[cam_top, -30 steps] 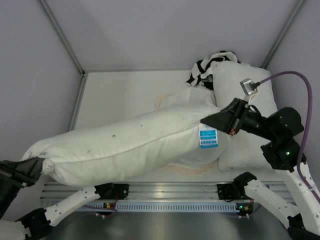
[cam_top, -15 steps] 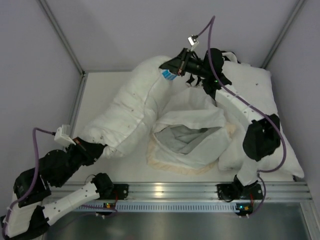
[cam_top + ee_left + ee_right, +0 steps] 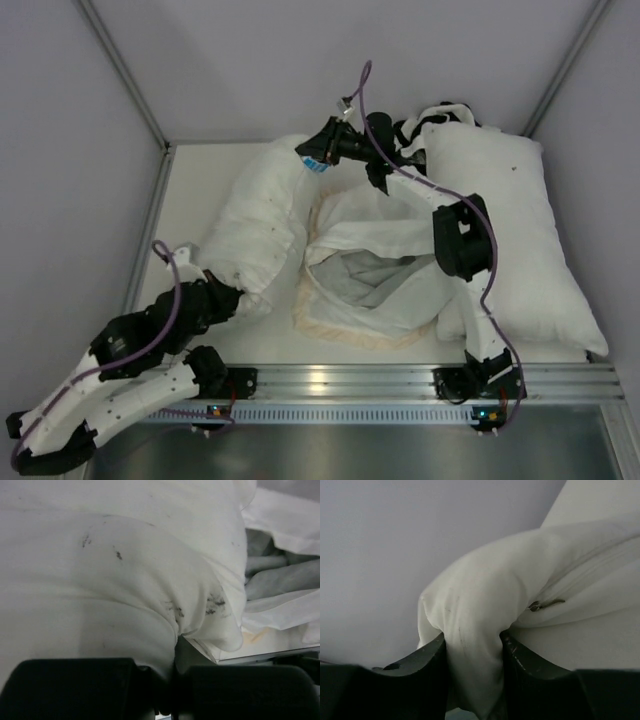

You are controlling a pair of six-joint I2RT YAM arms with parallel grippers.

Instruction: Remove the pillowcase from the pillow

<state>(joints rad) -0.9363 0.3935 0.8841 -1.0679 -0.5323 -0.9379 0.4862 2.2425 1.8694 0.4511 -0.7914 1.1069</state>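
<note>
The pillow (image 3: 262, 215), white with tiny dark specks, lies outside the pillowcase, running from near left to the back middle. My left gripper (image 3: 236, 300) is shut on its near corner, which fills the left wrist view (image 3: 100, 575). My right gripper (image 3: 318, 160) is shut on its far corner by a blue label. That corner is bunched between the fingers (image 3: 472, 655). The pillowcase (image 3: 390, 240) lies slack in the middle, mouth open, grey inside showing, with a cream frill (image 3: 350, 335) along its near edge. It also shows in the left wrist view (image 3: 282, 580).
A longer plain white pillow (image 3: 510, 230) lies along the right side. A black-and-white patterned cloth (image 3: 412, 130) is bunched at the back behind the right arm. Grey walls close in the left, back and right. A metal rail (image 3: 330, 378) runs along the near edge.
The pillow has swung left and back. My right gripper carried its far corner to the back middle; my left gripper moved inward. The pillowcase's open mouth came into view.
</note>
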